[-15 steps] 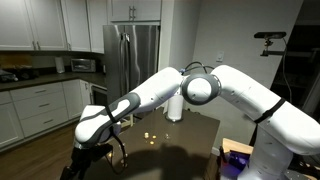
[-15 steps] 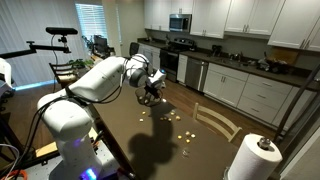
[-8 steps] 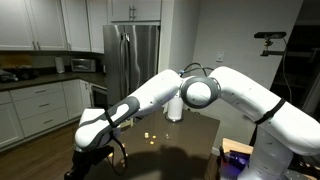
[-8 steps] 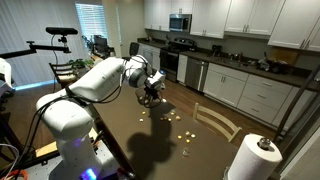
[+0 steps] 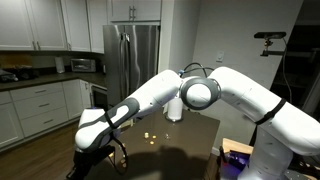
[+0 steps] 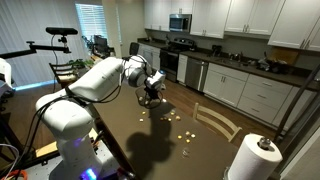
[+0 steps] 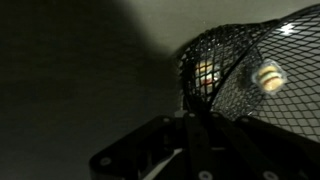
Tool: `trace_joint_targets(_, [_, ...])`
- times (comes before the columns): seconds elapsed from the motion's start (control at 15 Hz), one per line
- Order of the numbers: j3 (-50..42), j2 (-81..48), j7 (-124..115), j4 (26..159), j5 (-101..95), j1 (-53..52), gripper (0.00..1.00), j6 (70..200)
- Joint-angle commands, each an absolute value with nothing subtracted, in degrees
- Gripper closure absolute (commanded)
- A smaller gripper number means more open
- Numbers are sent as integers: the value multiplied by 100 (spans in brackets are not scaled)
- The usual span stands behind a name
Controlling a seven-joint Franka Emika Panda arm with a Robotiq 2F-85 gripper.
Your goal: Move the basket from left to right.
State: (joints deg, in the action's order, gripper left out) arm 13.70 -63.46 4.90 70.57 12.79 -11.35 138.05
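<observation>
In the wrist view, bare table (image 7: 70,80) fills the left. The gripper (image 7: 193,135) sits low at centre, jaws seemingly pinched on the near rim of the basket (image 7: 250,70), whose mesh bowl spreads wholly to the right of the grip. In an exterior view the basket (image 6: 152,97) is at the far table end, and the bits (image 6: 168,115) and the roll (image 6: 255,160) probably lie along its path.
</observation>
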Motion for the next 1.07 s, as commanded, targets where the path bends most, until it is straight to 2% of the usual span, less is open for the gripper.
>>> trace_joint_targets(0.0, [1131, -6189, 31, 7079, 1109, -1220, 96, 13589])
trace_joint_targets(1.0, [782, -5197, -584, 7825, 930, -1250, 96, 13653])
